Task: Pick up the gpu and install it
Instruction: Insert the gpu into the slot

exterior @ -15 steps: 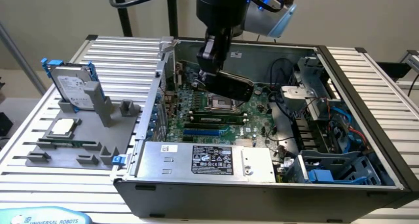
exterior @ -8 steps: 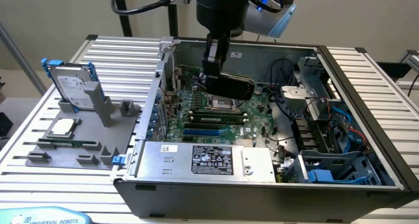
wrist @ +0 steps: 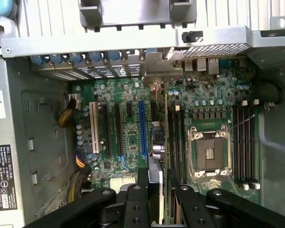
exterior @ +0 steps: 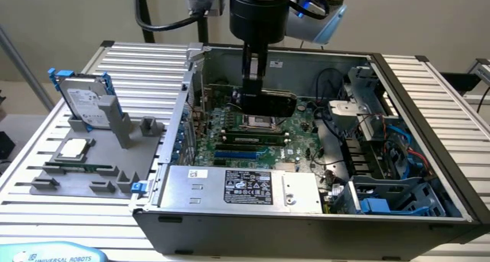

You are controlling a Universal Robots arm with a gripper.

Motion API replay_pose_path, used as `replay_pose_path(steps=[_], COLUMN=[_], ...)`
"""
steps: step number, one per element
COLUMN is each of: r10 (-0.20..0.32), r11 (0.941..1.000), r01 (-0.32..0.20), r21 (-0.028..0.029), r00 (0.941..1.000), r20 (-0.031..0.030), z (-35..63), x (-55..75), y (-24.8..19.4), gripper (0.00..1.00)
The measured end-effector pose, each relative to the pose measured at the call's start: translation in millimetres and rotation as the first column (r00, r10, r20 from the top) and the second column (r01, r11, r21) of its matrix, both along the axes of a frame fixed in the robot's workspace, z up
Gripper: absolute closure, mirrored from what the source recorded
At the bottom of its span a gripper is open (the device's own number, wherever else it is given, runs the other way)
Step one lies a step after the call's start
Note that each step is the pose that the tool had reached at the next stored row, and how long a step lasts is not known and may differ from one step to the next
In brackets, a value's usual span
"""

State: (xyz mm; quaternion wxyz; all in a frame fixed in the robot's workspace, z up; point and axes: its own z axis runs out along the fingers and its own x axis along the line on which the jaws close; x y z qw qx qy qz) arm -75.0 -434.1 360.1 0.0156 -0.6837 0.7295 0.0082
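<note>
Your gripper point(exterior: 256, 93) pinches the gpu point(exterior: 272, 104) between its fingers, the card held on edge inside the open computer case point(exterior: 428, 130), over the motherboard point(exterior: 253, 141) beside the bare CPU socket point(exterior: 256, 123). You cannot tell whether its lower edge touches the board. Toward the bench's point(exterior: 146, 58) edge at the exterior view's left, the hard drive point(exterior: 82, 98) stands upright in a grey fixture point(exterior: 115, 170).

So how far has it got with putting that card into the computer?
Picking up looks done: the gripper is shut on the thin dark expansion card with a silver bracket, holding it edge-down inside the open grey computer case, over the green motherboard. It is not seated yet: the long blue slot looks empty.
</note>
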Motion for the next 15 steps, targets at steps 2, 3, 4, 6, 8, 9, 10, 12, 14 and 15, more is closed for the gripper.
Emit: replay_pose_path(steps=[2,3,4,6,8,9,10,12,14,15], r10=[0.027,0.036,0.039,0.039,0.039,0.039,0.039,0.038,0.038,0.037], r11=[0.9996,0.9994,0.9992,0.9992,0.9992,0.9992,0.9992,0.9993,0.9993,0.9993], r01=[-0.027,-0.036,-0.039,-0.039,-0.039,-0.039,-0.039,-0.038,-0.038,-0.037], r21=[0.0006,0.0011,0.0012,0.0014,0.0012,0.0012,0.0012,0.0014,0.0013,0.0013], r00=[0.9996,0.9994,0.9992,0.9992,0.9992,0.9992,0.9992,0.9993,0.9993,0.9993], r20=[-0.0004,-0.0003,-0.0003,-0.0003,-0.0004,-0.0005,-0.0004,-0.0003,-0.0004,-0.0003], z=[-3.6,-5.4,-7.2,-11.0,-14.5,-16.3,-18.1,-21.8,-25.5,-27.3], x=[0.0,-0.3,-1.4,-3.7,-5.0,-5.8,-7.0,-9.6,-12.1,-13.4], y=[-0.1,-0.3,-0.5,-1.1,-2.7,-4.0,-5.3,-8.1,-10.7,-11.8], gripper=[0.73,0.73,0.73,0.73,0.73,0.73,0.73,0.73,0.73,0.73])
